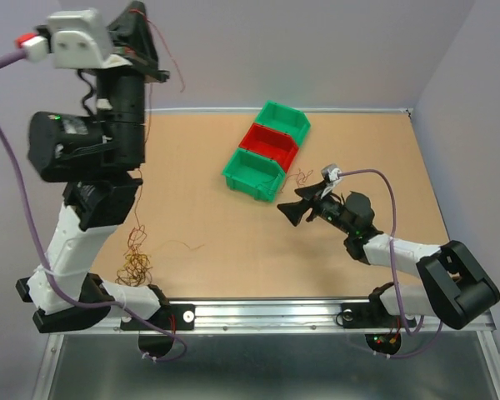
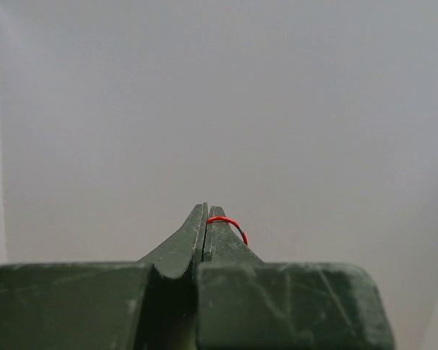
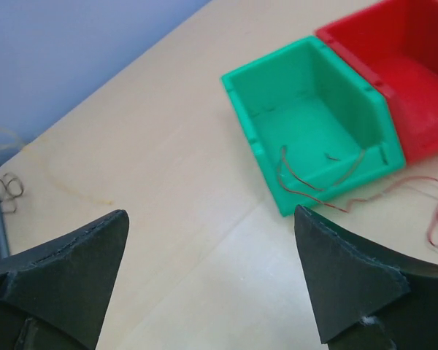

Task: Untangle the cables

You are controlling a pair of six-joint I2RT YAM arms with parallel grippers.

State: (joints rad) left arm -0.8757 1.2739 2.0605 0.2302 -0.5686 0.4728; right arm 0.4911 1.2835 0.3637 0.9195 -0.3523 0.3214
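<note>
While a clump of cables (image 1: 136, 265) lies by the left arm's base (image 1: 150, 304), right gripper (image 3: 210, 214) hangs wide open before the green bin (image 3: 277, 80), one strand (image 3: 283, 171) draped over its wall; left gripper (image 2: 206, 213), raised, pinches a red strand (image 2: 230, 222)

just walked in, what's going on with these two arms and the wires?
Cable untangling, partway through. The left gripper is up high above the table, shut on a thin red wire. The right gripper is open and holds nothing, low over the table beside the near green bin. Loose strands lie over that bin's front lip, and a clump of wires sits on the table by the left arm's base.
</note>
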